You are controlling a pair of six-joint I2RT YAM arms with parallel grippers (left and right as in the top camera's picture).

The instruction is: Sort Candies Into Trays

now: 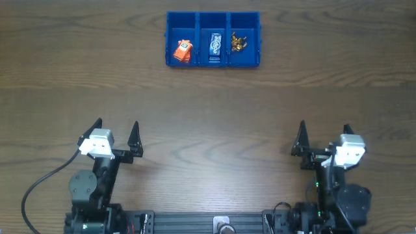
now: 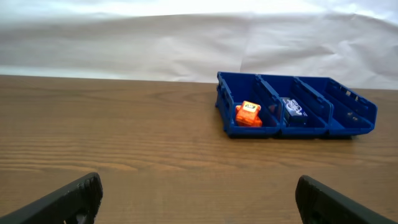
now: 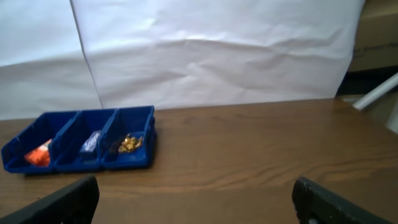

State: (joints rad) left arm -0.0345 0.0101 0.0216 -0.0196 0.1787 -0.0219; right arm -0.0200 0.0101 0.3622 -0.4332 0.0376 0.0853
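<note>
A blue tray (image 1: 213, 62) with three compartments stands at the far middle of the table. Its left compartment holds an orange candy (image 1: 182, 51), the middle one a blue-wrapped candy (image 1: 215, 45), the right one gold candies (image 1: 238, 43). The same tray (image 2: 292, 127) appears in the left wrist view with the orange candy (image 2: 248, 114) and the blue candy (image 2: 292, 108). In the right wrist view the tray (image 3: 81, 158) shows the gold candies (image 3: 129, 144). My left gripper (image 1: 117, 136) is open near the front left, and my right gripper (image 1: 323, 138) is open near the front right. Both hold nothing.
The wooden table (image 1: 214, 123) stretches bare between the grippers and the tray. A white backdrop (image 3: 211, 50) hangs behind the table's far edge. A cable (image 1: 45, 182) runs from the left arm.
</note>
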